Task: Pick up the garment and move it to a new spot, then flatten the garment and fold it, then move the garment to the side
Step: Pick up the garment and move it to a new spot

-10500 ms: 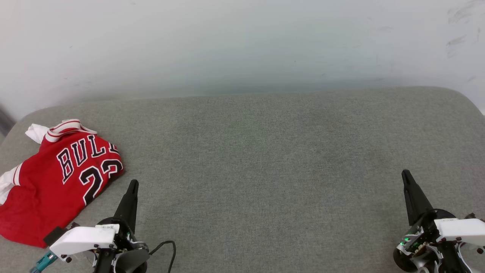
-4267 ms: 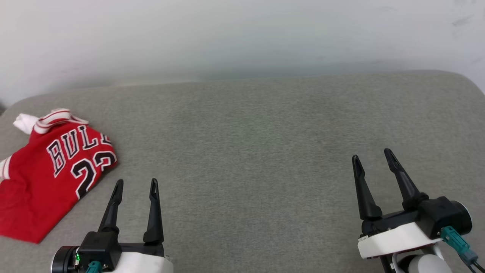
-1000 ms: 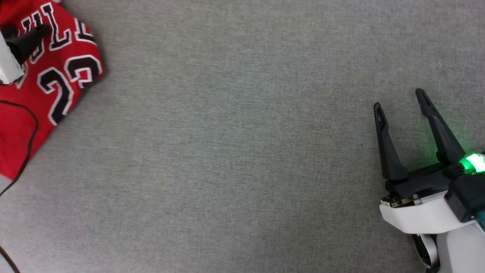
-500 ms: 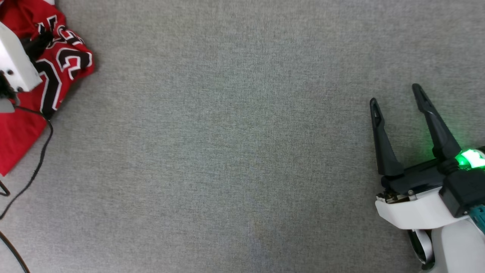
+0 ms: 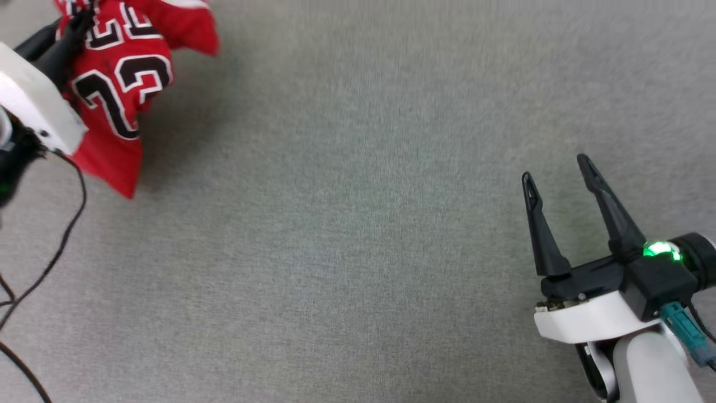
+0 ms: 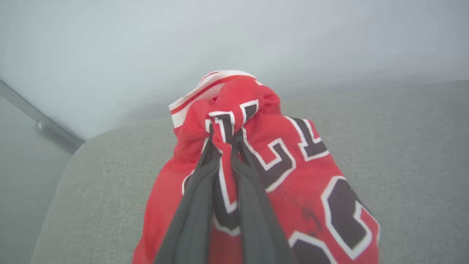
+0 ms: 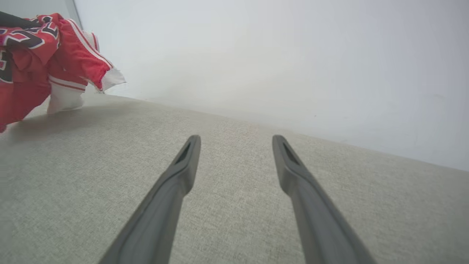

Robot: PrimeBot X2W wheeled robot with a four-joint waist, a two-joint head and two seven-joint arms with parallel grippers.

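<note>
**Garment bunched in the left claw, right claw standing wide and empty**

The garment (image 5: 120,84), a red jersey with black, white-outlined lettering and numerals, hangs gathered at the upper left of the head view, above the far left part of the grey upholstered surface (image 5: 358,252). Its cloth is drawn into a bunch at the top, and a red point trails down toward the robot. A shadow lies on the surface beside it.

In the left wrist view the garment (image 6: 304,183) fills the middle, with its striped white-and-red trim at the top. The left claw (image 6: 221,137) is pinched nearly closed on a fold of the lettered front, its two dark fingers (image 6: 198,205) close together with red cloth between them. In the head view the left claw (image 5: 84,14) enters from the left edge, and a black cable (image 5: 67,224) loops below it.

The right wrist view shows the garment (image 7: 25,84) at its upper left, a white sleeve end reaching down to the surface; whether it touches cannot be told. Behind it rises a pale wall (image 7: 256,55).

The right claw (image 5: 555,169) sits well apart at the lower right of the head view, a green light (image 5: 657,249) on its wrist. Its fingers are spread wide and hold nothing. In its own view the right claw (image 7: 236,139) points across bare grey fabric.
</note>
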